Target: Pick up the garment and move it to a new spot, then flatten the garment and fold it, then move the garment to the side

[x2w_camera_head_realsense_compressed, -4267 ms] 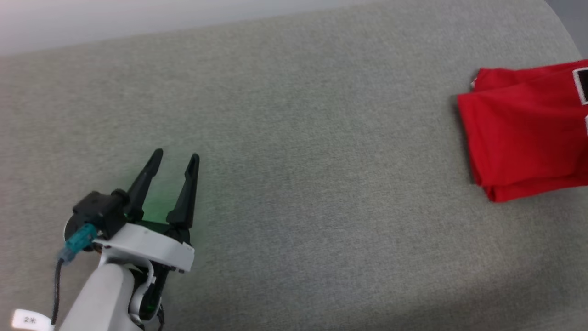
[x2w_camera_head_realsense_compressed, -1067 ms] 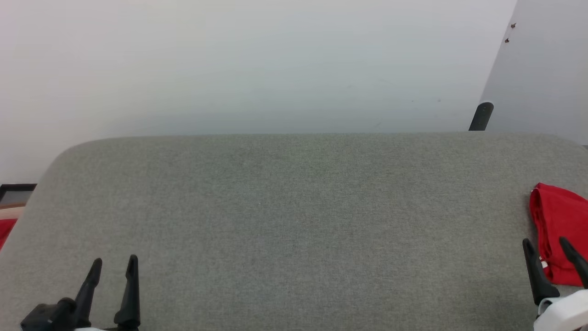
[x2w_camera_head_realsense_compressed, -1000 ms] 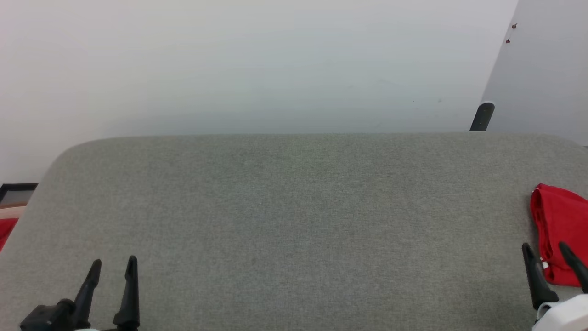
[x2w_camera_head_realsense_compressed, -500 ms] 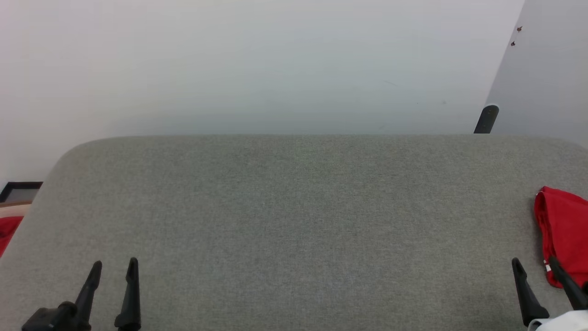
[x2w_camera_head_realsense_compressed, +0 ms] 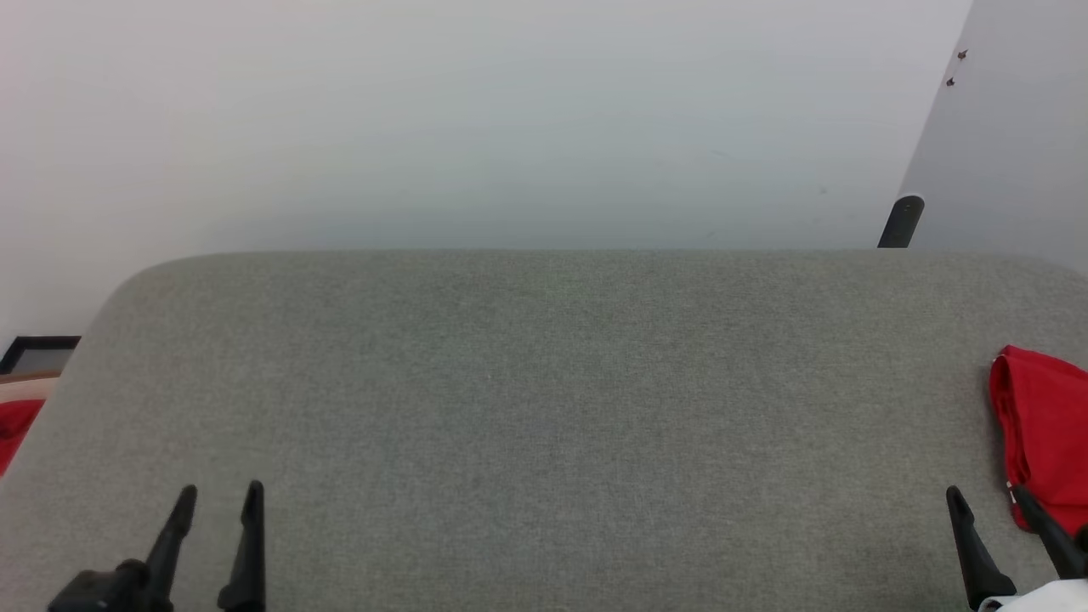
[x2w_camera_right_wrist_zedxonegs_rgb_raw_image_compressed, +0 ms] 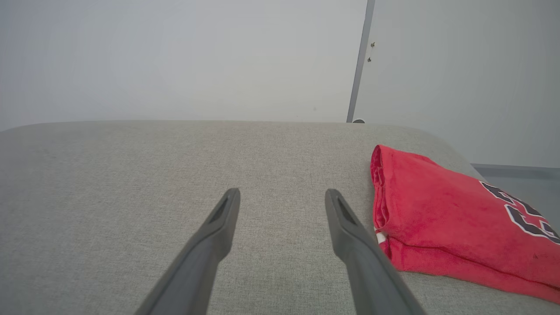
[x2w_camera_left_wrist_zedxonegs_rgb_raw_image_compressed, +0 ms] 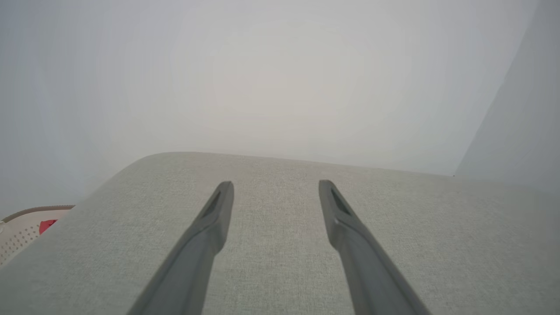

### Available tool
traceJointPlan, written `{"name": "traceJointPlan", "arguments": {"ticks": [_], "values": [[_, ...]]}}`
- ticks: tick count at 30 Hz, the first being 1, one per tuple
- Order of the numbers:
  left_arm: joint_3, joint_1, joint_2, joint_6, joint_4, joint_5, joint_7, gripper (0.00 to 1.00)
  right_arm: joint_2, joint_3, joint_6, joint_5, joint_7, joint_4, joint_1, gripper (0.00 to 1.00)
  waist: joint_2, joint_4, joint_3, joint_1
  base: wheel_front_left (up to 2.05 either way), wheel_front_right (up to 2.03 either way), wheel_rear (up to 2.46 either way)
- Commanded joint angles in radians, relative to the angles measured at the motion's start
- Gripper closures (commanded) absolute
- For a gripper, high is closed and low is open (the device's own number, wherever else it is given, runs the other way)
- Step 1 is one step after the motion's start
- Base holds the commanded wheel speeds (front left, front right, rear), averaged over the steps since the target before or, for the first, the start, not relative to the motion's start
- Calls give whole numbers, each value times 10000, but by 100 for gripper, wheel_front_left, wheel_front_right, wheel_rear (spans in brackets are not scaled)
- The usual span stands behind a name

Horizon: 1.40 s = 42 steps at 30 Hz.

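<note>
Left gripper: jaws wide apart, nothing between them, only bare grey table under the two dark fingers. It sits low at the near left corner, fingers pointing toward the far edge.

Over to the right gripper: jaws spread just as wide, nothing held. Its outer finger runs right alongside the garment. In the head view that finger crosses the near corner of the red cloth; whether they touch, I cannot tell.

The garment lies folded at the table's right end, its rounded fold facing the middle, layers stacked. A scrap of white trim peeks from the fold by the finger, and part of the black, white-outlined number shows on top, toward the outer side.

Between the two grippers, the whole middle of the table lies open.

Off the left end, a pale perforated basket with a bit of red cloth in it. Behind it all, a plain pale wall, and a short black post poking up past the far right edge.
</note>
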Motion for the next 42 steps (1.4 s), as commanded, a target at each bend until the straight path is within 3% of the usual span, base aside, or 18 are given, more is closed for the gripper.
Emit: {"name": "traceJointPlan", "arguments": {"ticks": [1, 7, 42], "values": [[84, 5, -12, 0, -23, 40, 0, 100, -50, 27, -2, 15, -67, 61, -4, 100, -1, 7, -5, 0, 0, 0, 0], [33, 176, -309, 2, 359, -19, 26, 100, 224, 72, 0, 70, -48, 469, 117, 100, -1, 7, -4, 0, 0, 0, 0], [274, -775, -1086, -8, 632, -5099, 1586, 100, 1047, -247, -4, 5464, 626, 686, -723, 100, -1, -96, 228, 0, 0, 0, 0]]}}
